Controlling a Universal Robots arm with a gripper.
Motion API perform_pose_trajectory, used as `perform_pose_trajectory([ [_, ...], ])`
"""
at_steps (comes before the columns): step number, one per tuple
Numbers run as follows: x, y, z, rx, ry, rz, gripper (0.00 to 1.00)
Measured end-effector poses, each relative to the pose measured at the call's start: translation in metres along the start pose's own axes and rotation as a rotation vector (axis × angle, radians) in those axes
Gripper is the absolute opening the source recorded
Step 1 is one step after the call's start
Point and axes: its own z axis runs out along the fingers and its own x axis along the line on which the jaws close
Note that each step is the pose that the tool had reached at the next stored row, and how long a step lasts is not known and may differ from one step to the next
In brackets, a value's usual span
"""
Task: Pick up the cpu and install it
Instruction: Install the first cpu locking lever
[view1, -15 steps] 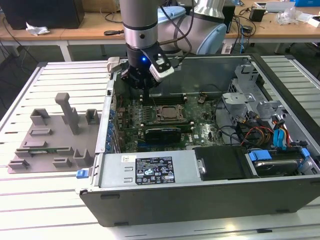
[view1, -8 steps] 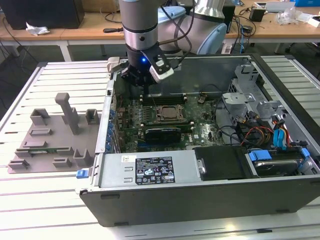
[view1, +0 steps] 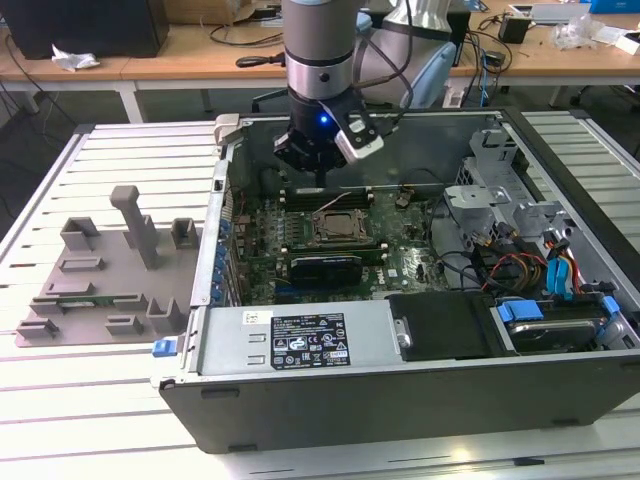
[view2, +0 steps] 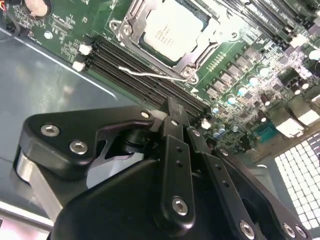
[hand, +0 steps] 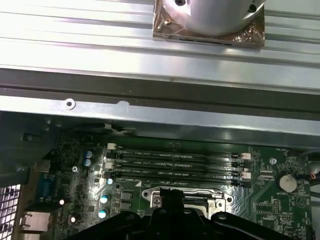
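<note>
I see the open computer case (view1: 420, 400) lying flat on the slatted table (view1: 100, 420), its walls rising around the motherboard (view1: 400, 262), leaving open room only above. My gripper (view1: 318, 178) hangs just over the memory slots (hand: 175, 165), beside the socket (view2: 131, 26); its fingers (view2: 175, 145) look drawn together, holding nothing. The cpu (view2: 170, 29) lies flat in that socket, square, sides parallel to the slots.

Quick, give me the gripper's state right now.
Gripper: fingers together, so shut, holding nothing visible, above the motherboard's memory slots. The cpu sits in its socket nearby.
</note>
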Motion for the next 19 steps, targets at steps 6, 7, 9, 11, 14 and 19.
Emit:
perform_pose_trajectory([
  [6, -0.0010, -0.0023, 0.0088, 0.0020, -0.0273, -0.005, 0.11],
  [7, -0.0010, -0.0024, 0.0093, 0.0022, -0.0322, -0.006, 0.11],
  [9, -0.0010, -0.0027, 0.0103, 0.0029, -0.0433, -0.008, 0.11],
  [11, -0.0014, -0.0037, 0.0144, 0.0035, -0.0527, -0.010, 0.11],
  [14, -0.0044, -0.0051, 0.0205, 0.0046, -0.0556, 0.005, 0.11],
  [19, -0.0077, -0.0063, 0.0258, 0.0069, -0.0632, 0.045, 0.11],
])
